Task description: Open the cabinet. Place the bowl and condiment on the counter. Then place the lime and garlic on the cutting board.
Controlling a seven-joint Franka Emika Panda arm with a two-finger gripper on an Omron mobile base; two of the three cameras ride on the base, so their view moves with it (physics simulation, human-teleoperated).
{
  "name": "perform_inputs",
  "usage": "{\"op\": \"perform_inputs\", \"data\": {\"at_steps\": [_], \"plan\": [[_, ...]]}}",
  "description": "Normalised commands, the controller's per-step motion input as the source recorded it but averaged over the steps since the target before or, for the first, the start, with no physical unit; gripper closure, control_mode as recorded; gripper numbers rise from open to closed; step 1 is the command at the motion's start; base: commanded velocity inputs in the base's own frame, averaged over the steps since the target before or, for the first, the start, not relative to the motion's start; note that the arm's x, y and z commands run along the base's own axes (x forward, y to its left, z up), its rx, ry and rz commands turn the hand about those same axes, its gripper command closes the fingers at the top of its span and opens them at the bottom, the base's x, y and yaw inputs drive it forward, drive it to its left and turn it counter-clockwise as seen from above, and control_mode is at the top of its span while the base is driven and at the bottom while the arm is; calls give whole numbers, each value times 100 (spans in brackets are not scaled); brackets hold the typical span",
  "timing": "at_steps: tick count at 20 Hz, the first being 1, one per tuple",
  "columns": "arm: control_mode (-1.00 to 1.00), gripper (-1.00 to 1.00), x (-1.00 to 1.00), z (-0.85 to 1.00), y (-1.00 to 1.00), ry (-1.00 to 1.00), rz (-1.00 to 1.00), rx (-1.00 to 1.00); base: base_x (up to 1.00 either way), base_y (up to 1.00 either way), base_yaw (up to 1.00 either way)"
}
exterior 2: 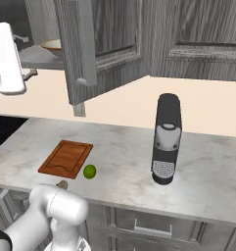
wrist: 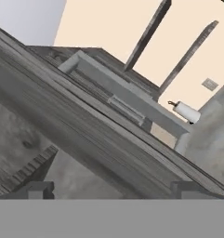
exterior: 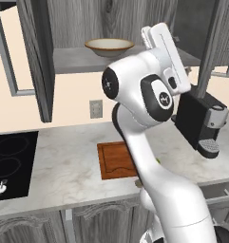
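End effector up at the open cabinet, bowl next!
End effector (wrist: 111,188), fingers spread and empty, faces the open cabinet (exterior: 40,57) door's edge; the bowl (exterior: 109,46) sits on the cabinet shelf, left of the raised hand.

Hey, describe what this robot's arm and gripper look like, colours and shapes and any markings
The arm is glossy white with rounded, bulbous links and dark grey circular joint caps, one bearing a small pale logo. Its white hand is a flat, boxy block. The gripper has two small, dark grey, squared finger tips. No loose cables show.
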Motion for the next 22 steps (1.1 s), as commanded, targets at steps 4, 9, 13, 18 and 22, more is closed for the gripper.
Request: {"op": "perform_inputs", "data": {"at_steps": [4,9,13,18,22], "plan": [[-100,-100,20,0,-21,-3,-6,3,0,0,0],[-100,-100,19,0,-12,-3,-5,2,0,0,0],[-100,-100,11,0,-16,-3,-6,2,0,0,0],[-100,-100,16,0,-15,-1,-8,1,0,0,0],[-100,-100,29,0,-10,0,-7,0,0,0,0]]}}
